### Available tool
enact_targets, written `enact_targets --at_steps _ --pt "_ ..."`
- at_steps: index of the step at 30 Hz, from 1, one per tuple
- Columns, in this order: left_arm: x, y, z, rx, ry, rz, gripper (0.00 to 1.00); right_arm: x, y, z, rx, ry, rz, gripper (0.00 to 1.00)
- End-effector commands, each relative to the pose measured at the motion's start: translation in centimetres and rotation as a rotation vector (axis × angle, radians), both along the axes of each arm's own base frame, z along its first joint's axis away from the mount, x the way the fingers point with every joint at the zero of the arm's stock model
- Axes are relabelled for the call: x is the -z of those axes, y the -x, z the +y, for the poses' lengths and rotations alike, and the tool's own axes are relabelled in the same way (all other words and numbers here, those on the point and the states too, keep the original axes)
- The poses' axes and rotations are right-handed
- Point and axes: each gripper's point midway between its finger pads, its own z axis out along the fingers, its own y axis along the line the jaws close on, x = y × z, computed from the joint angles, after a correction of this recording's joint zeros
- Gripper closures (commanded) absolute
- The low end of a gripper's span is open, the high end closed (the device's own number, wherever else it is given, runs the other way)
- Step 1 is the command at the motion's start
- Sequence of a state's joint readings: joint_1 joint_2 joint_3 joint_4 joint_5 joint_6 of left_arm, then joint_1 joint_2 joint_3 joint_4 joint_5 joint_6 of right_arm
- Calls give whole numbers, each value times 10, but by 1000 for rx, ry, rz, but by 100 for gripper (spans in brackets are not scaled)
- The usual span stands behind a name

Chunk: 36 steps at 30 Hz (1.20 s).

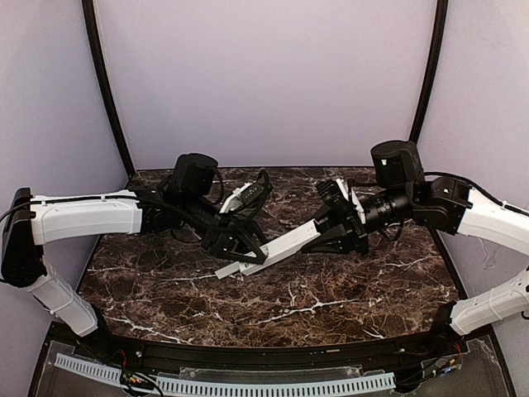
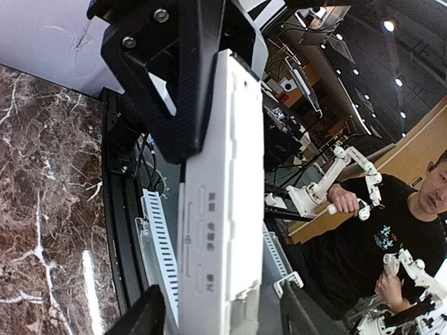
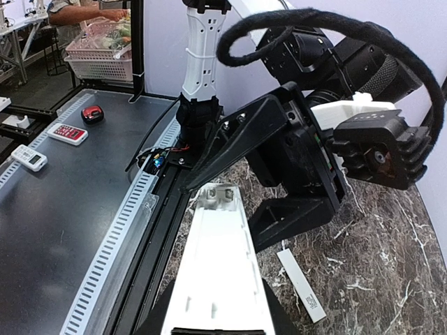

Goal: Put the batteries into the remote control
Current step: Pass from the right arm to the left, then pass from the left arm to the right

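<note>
- Right now we are seeing the remote control (image 1: pixel 285 245) hanging above the marbled surface (image 1: pixel 347 306), near its middle. In the top view it is slanting from upper right down to lower left.
- We are watching the right jaws clamping its upper right end. In the left wrist view, one of their black fingers (image 2: pixel 174 105) is pressing against the white body's long edge.
- We are finding the left jaws standing open around the lower left end. One of their fingers (image 2: pixel 143 321) is sitting on each side of the bar, and a slim gap is showing on both sides.
- From the right wrist view we are looking along the remote's length, and the left jaws' two fingers (image 3: pixel 244 132) are flanking its far end.
- We are noting a thin flat white strip (image 1: pixel 225 270) lying on the surface near the remote's lower end, just beside the left jaws.
- Both arms are reaching inward and meeting at the remote, the left arm (image 1: pixel 87 217) from the left and the right arm (image 1: pixel 488 219) from the right.
</note>
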State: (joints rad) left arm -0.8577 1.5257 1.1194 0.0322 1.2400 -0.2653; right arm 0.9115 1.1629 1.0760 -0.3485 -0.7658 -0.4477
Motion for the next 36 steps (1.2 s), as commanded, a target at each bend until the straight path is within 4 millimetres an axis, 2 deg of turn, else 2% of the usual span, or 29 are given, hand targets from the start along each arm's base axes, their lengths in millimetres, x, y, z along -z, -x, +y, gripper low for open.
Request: enact_targets --at_steps 1,5,10,12,16,19,20,21,24,28,31,36 --pt "-14 9 4 56 47 1 50 -9 0 0 14 -4 -65 100" --pt "-16 10 4 63 57 1 65 -10 -3 -1 37 -2 -86 99" --pt "-20 8 4 53 71 -17 79 -13 -7 -4 70 -6 -108 89" --pt "-23 6 3 48 78 -25 84 -13 -8 -6 89 -7 -110 73" --pt "-27 -3 4 -4 92 -67 85 -22 -12 -13 161 -57 -117 42" --pt "-29 -15 5 -77 108 -136 88 -32 -24 -24 279 -122 -130 18" --pt "-31 -16 6 -91 117 -157 89 -36 -28 -27 323 -144 -124 8" --pt "-31 -21 5 -119 124 -192 89 -39 -31 -31 361 -166 -113 2" --pt "-34 -32 4 -192 134 -272 89 -43 -50 -39 496 -192 -18 1" --pt "-28 -59 -2 -322 109 -376 89 -27 -69 -33 528 -139 190 1" --pt "-23 -76 -5 -406 92 -449 88 -19 -70 -26 487 -115 310 1" --pt "-18 -82 -8 -426 92 -484 88 -26 -73 -20 445 -143 417 1"
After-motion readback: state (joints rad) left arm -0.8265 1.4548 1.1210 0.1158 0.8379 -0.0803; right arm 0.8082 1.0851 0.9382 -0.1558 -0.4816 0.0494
